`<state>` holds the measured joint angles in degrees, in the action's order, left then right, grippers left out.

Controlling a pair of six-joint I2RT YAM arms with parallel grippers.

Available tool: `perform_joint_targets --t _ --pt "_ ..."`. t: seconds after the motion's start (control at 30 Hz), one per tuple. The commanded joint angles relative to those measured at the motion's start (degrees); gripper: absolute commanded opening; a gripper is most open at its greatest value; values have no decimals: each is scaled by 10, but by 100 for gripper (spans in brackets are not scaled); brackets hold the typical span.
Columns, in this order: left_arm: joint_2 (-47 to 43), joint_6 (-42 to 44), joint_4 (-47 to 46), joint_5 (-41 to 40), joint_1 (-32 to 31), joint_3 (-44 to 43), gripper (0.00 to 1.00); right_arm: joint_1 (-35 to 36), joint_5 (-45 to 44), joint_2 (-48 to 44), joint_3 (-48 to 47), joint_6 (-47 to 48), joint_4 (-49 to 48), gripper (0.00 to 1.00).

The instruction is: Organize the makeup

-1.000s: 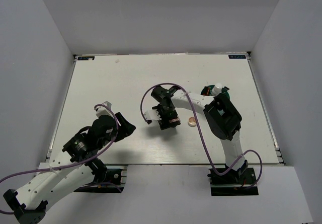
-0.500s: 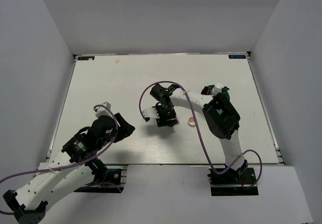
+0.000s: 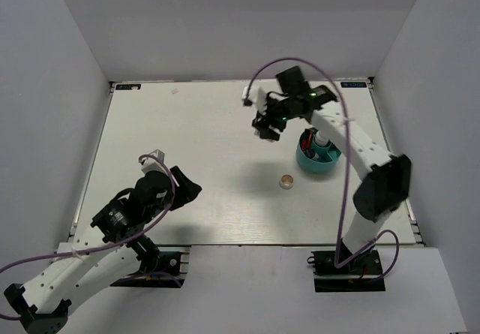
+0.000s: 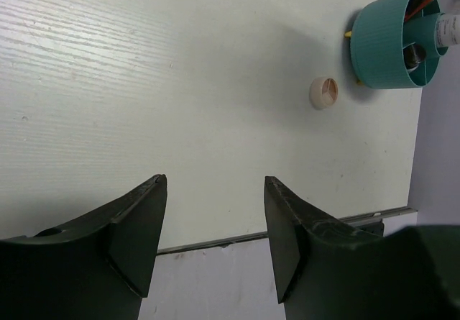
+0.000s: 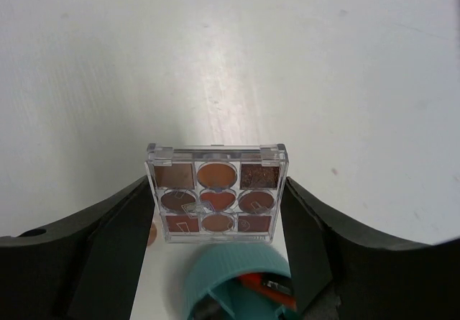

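My right gripper (image 3: 264, 126) is shut on the square pinkish-brown palette (image 5: 215, 190) and holds it in the air, just left of and beyond the teal cup (image 3: 319, 156). The cup also shows in the right wrist view (image 5: 233, 273), just below the palette. A white bottle (image 3: 321, 137), a red-black pencil (image 4: 424, 3) and a short black tube (image 4: 411, 55) stand in the cup. The round beige compact (image 3: 286, 181) lies on the table near the cup and also shows in the left wrist view (image 4: 323, 93). My left gripper (image 3: 186, 188) is open and empty over the near left of the table.
The white table (image 3: 187, 124) is walled by grey panels at the back and both sides. Its front edge rail (image 4: 287, 234) runs on the near side of my left fingertips. A purple cable loops above the right arm (image 3: 360, 146).
My right arm has lifted the palette from mid-table beside the compact and swung it toward the back, up next to the teal cup. The left arm has not moved.
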<state>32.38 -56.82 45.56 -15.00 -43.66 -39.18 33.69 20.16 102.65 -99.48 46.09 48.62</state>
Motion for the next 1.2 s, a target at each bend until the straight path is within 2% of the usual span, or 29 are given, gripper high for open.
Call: perform_joint_targets --t 0.0,0.13,0.33,0.43,0.47,0.63,0.77,0.93,1.17 --pt "26 20 -38 9 1 -13 66 -54 58 -111 33 -78 -66 0" --pt "71 43 -81 30 1 -20 67 -123 72 -193 97 -137 -160 0" --pt "149 86 -127 62 1 -48 67 -264 92 -282 173 -215 -234 0" --pt "181 106 -139 72 1 -67 66 -331 132 -303 218 -228 -233 0" --pt "194 113 -144 74 1 -70 67 -377 160 -309 228 -238 -234 0" --pt "219 123 -162 88 1 -84 66 -455 253 -322 282 -268 -264 0" --pt "224 123 -171 92 1 -81 66 -510 365 -311 323 -248 -274 0" --pt "224 122 -177 94 1 -78 66 -542 457 -257 340 -125 -229 0" --pt "238 123 -176 97 1 -86 66 -550 516 -193 350 -36 -239 0"
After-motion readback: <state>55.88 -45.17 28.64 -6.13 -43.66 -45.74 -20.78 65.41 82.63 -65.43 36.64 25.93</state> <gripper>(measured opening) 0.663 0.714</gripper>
